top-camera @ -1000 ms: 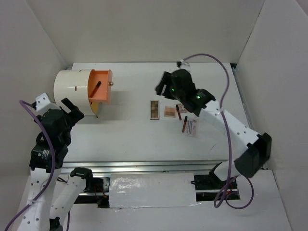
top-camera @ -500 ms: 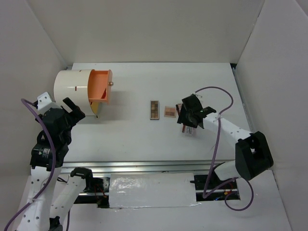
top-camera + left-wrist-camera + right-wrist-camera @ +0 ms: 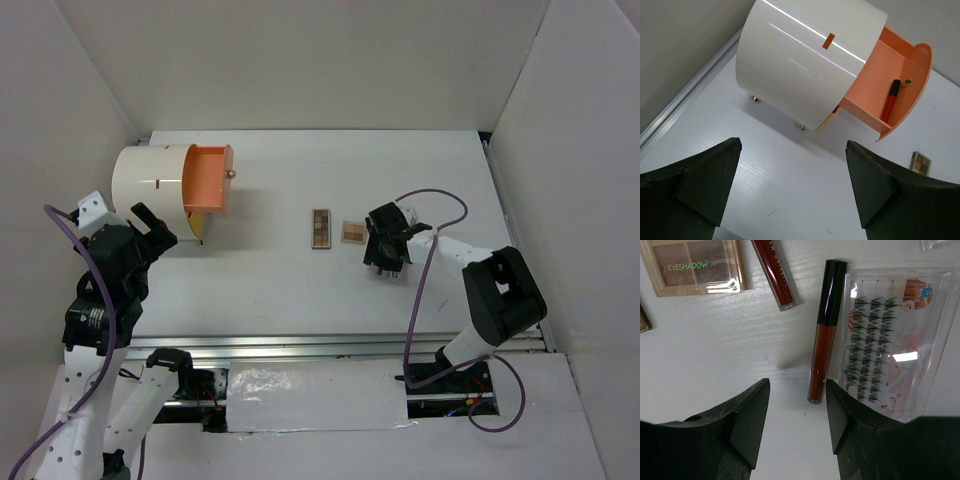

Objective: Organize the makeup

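Note:
My right gripper (image 3: 797, 390) is open and low over the table, its fingertips just short of the end of a dark-red lip tube (image 3: 822, 335) with a black cap. A clear lash card (image 3: 885, 340) lies against the tube's right side. A second lip tube (image 3: 774, 272) and the peach palette (image 3: 692, 265) lie beyond. From above, the right gripper (image 3: 384, 266) covers these, beside the peach palette (image 3: 352, 232) and the brown palette (image 3: 320, 228). My left gripper (image 3: 792, 150) is open and empty, facing the orange drawer (image 3: 875, 85), which holds one lip tube (image 3: 890, 100).
The white cylinder (image 3: 150, 180) lies on its side at the far left with its orange drawer (image 3: 208, 180) pulled out. White walls close in the table on the left, back and right. Another clear package (image 3: 940, 244) shows at the right wrist view's top edge.
My right arm has drawn back from the table's middle and come down over the lip tube and lash card. The left arm has not moved.

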Controlling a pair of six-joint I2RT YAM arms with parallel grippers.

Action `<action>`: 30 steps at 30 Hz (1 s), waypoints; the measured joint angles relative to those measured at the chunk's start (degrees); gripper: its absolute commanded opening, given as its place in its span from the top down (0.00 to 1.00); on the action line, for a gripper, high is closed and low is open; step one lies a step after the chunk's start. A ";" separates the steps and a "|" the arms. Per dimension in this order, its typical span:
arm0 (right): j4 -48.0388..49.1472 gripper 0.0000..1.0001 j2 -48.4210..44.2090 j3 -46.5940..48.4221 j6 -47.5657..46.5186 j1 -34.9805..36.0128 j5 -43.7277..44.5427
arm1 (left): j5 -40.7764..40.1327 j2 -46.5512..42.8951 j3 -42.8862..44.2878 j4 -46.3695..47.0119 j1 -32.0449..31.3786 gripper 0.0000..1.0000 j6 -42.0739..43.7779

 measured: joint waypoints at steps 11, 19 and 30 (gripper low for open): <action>1.18 0.56 2.29 -0.33 1.42 0.00 0.37 | 0.00 -0.02 0.00 0.00 -0.13 0.01 0.02; 1.03 0.72 2.89 0.00 2.78 0.00 1.62 | -0.17 -0.28 0.00 0.00 -0.81 0.00 0.02; -0.44 0.81 -4.17 -2.71 5.18 1.18 1.68 | -0.55 -0.44 0.00 0.00 -1.16 0.01 0.02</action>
